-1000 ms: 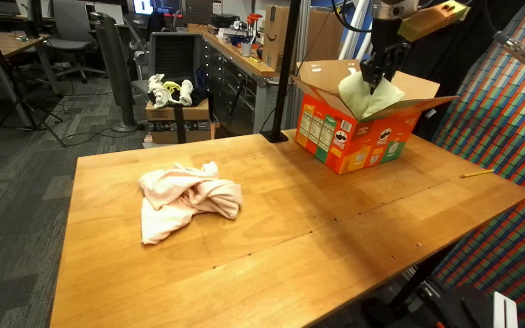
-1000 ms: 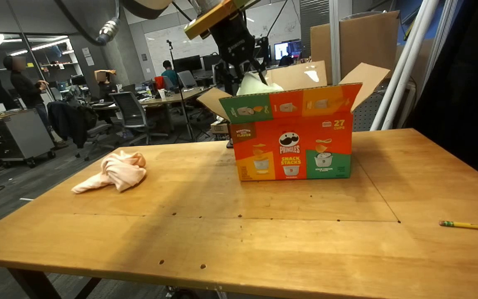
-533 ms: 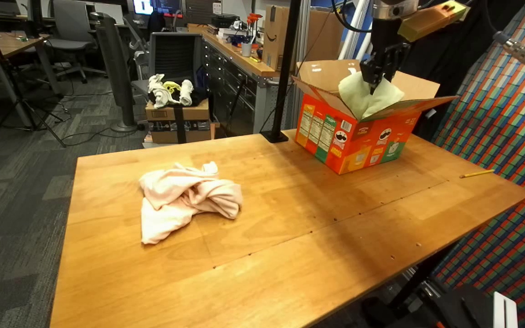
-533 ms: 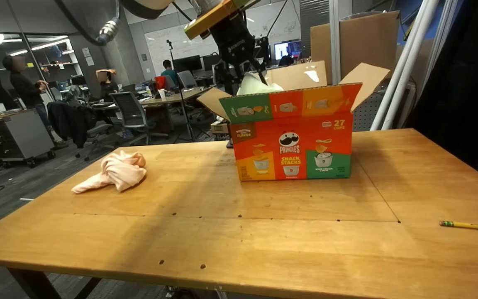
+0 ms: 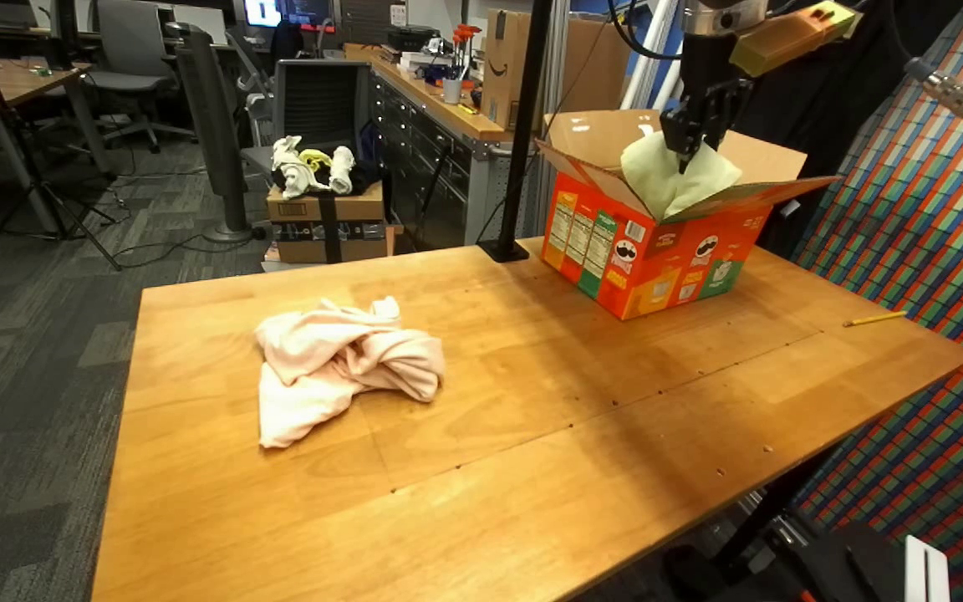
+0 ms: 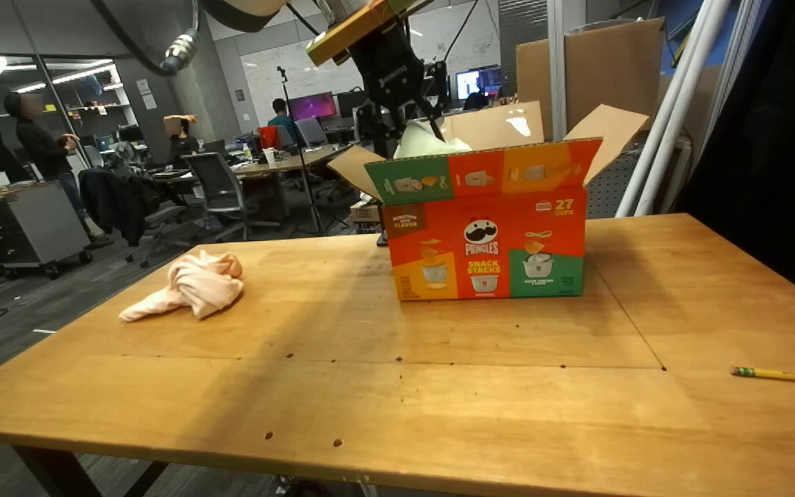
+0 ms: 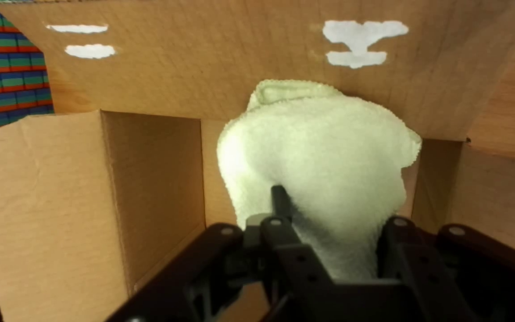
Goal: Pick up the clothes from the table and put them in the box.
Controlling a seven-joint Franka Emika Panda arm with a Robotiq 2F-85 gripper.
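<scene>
Movement is pretty much nil here. The tool (image 6: 410, 131) hangs over the open box (image 6: 439, 228) in the same pose as half a second and a full second ago, and the pale green cloth (image 7: 324, 147) hasn't slid or dropped either. It's bunched in the mouth of the box, its top poking up past the raised flap (image 6: 480, 172) in an exterior view; how far down it reaches inside is hidden. About the only visible change is way in the background: a monitor (image 6: 312, 105) has gone purple, which means zip for the job.

As for the grip, the wrist view shows the fingers (image 7: 280, 203) straddling the cloth, with fabric filling the space between them. Can't tell from that whether they're clamped on it or have already let go.

So this reads like a pause around the drop. The cloth is in the right place but probably shouldn't count as delivered until the tool backs off without dragging it back out. Meanwhile the pink garment (image 5: 348, 359) sits in a crumpled heap on the tabletop (image 5: 532, 468), well apart from the box, exact same spot as a second ago. That'd likely be the next pickup, so the job looks maybe half done at best.
</scene>
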